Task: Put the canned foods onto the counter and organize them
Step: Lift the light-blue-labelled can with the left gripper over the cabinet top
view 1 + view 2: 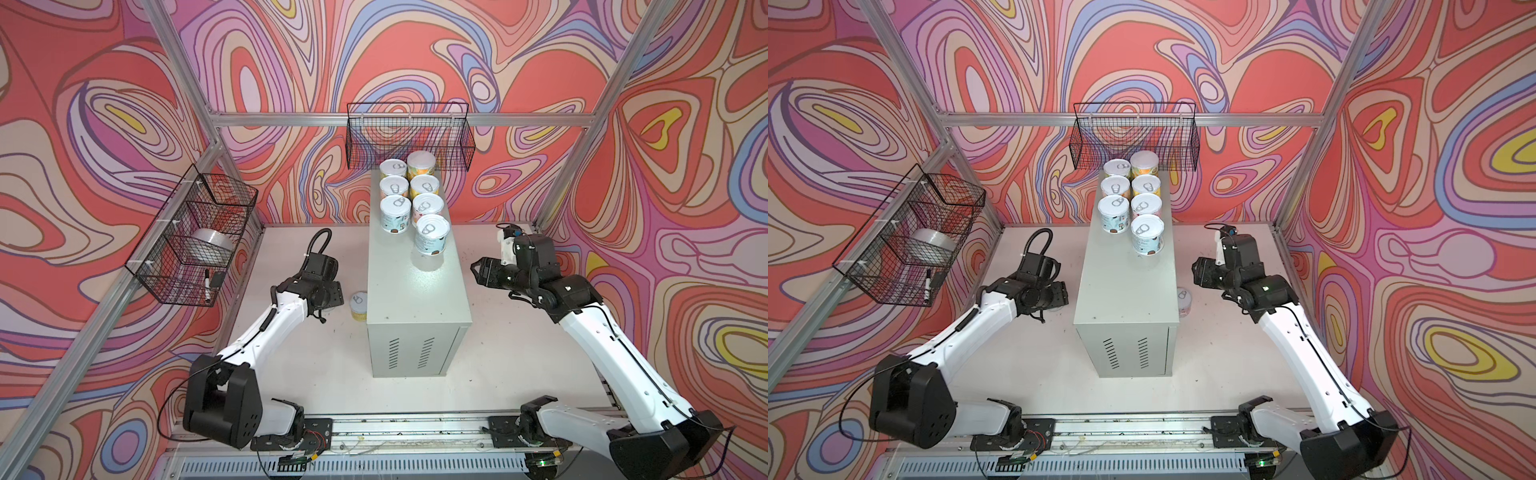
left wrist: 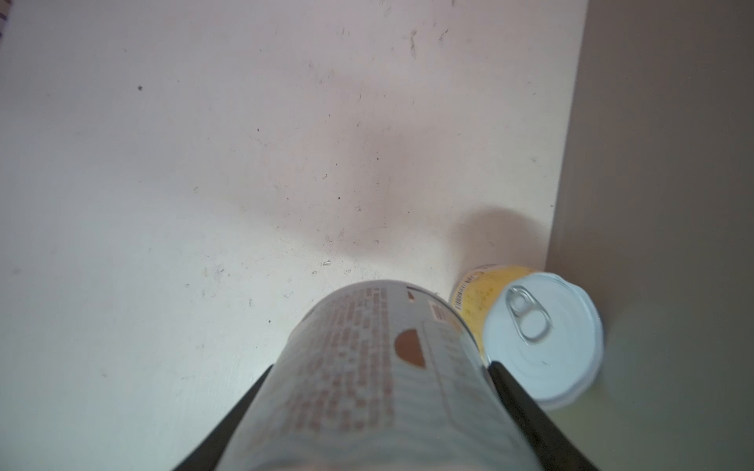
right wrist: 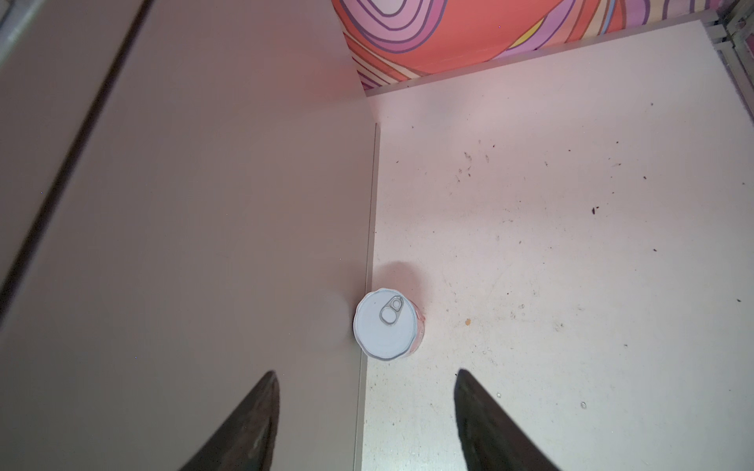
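Seven tins (image 1: 424, 185) stand upright in two rows at the far end of the grey cabinet surface (image 1: 415, 286), touching or nearly touching one another; the nearest one sits a little forward of the rest.

On the white surface (image 1: 299, 374) below, a yellow tin (image 1: 359, 305) stands upright just beside the cabinet's left wall. A pink tin (image 1: 1183, 300) stands upright against the right wall.

The left pincer (image 2: 378, 373) is clenched on a pale blue tin (image 2: 367, 326), one black finger on each side of its label, right next to the yellow tin. This tin is lifted off the white surface.

The right pincer (image 3: 366, 374) is released, with nothing between its fingers, and hangs above the pink tin by the cabinet's edge.

A black wire basket (image 1: 166, 249) on the left wall is split into compartments. A silvery roll of tape (image 1: 212, 245) lies in the middle one, and a black marker (image 1: 206, 284) leans in the nearest one. A second wire basket (image 1: 409, 124) hangs on the back wall, above the far end of the cabinet
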Action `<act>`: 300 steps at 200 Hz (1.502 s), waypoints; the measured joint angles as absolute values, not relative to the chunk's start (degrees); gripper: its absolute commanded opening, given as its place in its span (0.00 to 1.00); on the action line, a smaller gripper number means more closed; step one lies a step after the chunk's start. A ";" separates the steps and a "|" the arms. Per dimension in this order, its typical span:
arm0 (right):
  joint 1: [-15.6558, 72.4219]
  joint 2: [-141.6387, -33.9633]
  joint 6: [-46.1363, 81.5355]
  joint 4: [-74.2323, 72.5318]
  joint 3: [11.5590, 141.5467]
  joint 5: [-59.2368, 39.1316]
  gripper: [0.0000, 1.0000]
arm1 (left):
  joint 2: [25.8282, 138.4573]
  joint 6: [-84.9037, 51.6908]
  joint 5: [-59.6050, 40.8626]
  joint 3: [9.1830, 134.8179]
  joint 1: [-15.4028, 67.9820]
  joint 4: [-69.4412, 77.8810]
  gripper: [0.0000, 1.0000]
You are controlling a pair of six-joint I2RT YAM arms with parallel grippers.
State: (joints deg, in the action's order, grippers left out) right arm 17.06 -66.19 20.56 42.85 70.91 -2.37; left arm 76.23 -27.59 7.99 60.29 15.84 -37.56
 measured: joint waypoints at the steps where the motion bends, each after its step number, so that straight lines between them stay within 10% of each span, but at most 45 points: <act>1: 17.04 -66.15 20.53 42.85 70.91 -2.37 0.70 | 76.01 -27.57 7.99 60.42 15.88 -37.78 0.00; 159: 16.56 -62.33 18.68 44.60 75.44 -2.57 0.70 | 84.27 -17.93 11.55 125.32 37.65 -77.76 0.00; 300: 16.56 -61.41 17.82 43.99 76.16 -4.16 0.70 | 103.11 -13.39 9.54 145.51 45.10 -82.06 0.00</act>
